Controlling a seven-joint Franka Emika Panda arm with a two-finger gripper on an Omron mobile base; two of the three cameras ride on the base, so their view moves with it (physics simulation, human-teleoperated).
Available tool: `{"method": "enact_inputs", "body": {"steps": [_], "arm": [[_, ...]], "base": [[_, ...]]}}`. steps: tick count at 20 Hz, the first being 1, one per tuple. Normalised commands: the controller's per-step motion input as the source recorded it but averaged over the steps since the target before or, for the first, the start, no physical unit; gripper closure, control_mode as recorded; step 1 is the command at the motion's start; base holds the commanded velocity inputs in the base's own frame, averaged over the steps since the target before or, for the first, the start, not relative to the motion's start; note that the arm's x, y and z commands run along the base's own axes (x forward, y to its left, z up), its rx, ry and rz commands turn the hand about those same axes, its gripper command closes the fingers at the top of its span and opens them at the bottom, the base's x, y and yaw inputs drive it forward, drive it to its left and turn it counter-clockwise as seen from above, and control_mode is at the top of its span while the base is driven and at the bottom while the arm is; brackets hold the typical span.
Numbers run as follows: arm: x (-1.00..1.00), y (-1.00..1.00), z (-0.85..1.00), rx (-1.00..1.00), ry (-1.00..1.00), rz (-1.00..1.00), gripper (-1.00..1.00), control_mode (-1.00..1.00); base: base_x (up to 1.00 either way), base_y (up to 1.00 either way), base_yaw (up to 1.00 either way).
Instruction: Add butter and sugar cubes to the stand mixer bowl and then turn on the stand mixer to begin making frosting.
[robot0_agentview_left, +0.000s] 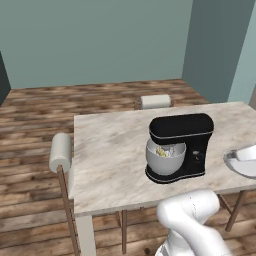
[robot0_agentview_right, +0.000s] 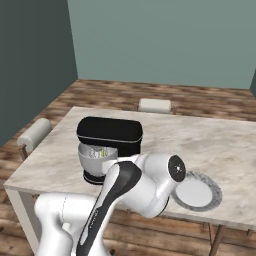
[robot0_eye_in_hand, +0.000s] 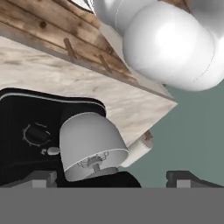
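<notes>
We see our gripper with fingers spread and empty, aimed at the stand mixer on the table, whose stand mixer bowl at about 7 o'clock in the hand view already holds pale-yellow pieces, likely the butter, so we judge the dial comes next.

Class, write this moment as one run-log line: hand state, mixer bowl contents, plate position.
hand: open, near stand mixer | stand mixer bowl: on mixer base, pale-yellow pieces inside | plate: on table, beside mixer
</notes>
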Motion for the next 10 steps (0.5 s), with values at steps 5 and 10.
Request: {"method": "enact_inputs", "body": {"steps": [5,10], "arm": [[0.21,0.0,-0.48,-0.13,-0.48,0.02,-1.0,-1.0],[0.06,0.06,-0.65,-0.26,-0.44,0.07,-1.0,-1.0]], "base": [[0.0,0.0,0.0],[0.0,0.0,0.0]]}}
